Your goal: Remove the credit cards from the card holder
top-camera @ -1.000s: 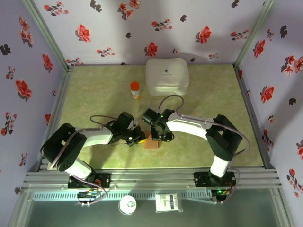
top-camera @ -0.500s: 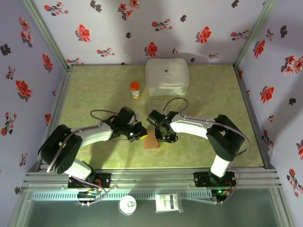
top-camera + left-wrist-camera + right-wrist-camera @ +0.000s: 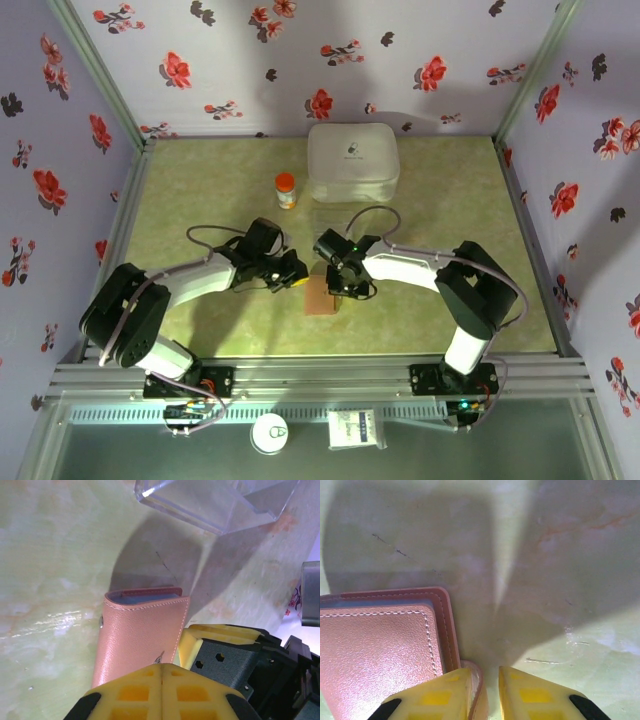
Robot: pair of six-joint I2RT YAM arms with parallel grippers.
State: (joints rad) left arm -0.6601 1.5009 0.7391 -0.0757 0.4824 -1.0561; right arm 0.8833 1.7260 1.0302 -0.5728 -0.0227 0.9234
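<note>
The holder point(image 3: 322, 298) lies folded shut on the table point(image 3: 200, 200), in its front half, between the 2 grippers. It looks like thin stitched leather. I judge it light, soft enough to flex at the fold, and likely to skid on the smooth top if pushed from 1 side. A blue strip point(image 3: 150, 594) shows at its far edge; whether that is card or lining I cannot tell. The cards inside should be stiff, slick and thin, so they are best pinched by an exposed edge once the flap is up. The flap's free border is the place to take hold, with the other half pinned.

The left gripper point(image 3: 161, 669) is closed on itself and holds nothing. Its tips are raised off the table at the holder's far left corner, but contact is unclear. The left arm reaches in low from the left.

The right gripper point(image 3: 485, 675) stands a slit apart, with the holder's brown border in the gap against 1 finger. Whether it bites I cannot tell. The right arm bends in from the right, wrist pointing down.
</note>
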